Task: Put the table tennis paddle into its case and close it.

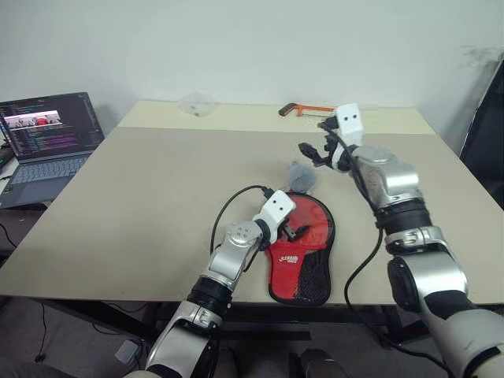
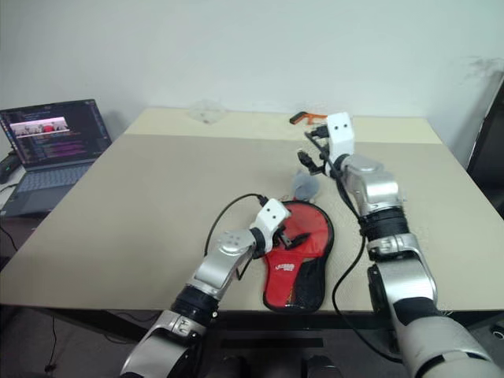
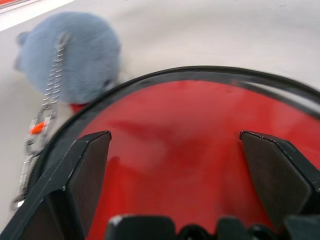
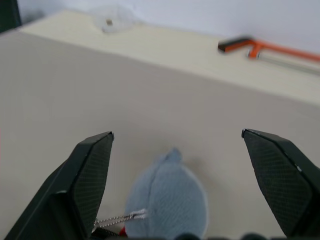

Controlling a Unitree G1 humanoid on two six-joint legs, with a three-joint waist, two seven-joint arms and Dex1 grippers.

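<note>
Red fabric with a black rim is what you have under the left gripper (image 3: 175,136): this is the case (image 1: 303,248), lying flat at 6 o'clock on the table (image 1: 157,197), close to the near edge, with its logo and mesh side up and its narrow end toward you. Its grey round tag (image 1: 302,175) lies on the table at 12 o'clock of the case, touching the round end, and a small chain joins it to the rim. Whether the table tennis paddle is already inside, you cannot tell from these views, so I think you should check this before you close anything. For the step in hand, I would hold the case flat with the left gripper, pressing on the round part and not on the rim, so the zip line remains free. Then lower the right gripper (image 1: 313,151) on the tag and pinch it near the chain, not on the soft tip, because the fluff may slip. Pull along the rim and not upward, otherwise the case may lift. The left arm comes from 7 o'clock, the forearm low, the gripper a little nose-down just above the red face, jaws fully apart and empty. The right arm is stretched out from 5 o'clock, the gripper raised above the tag and aimed toward 11 o'clock, jaws also wide apart and grasping nothing.
</note>
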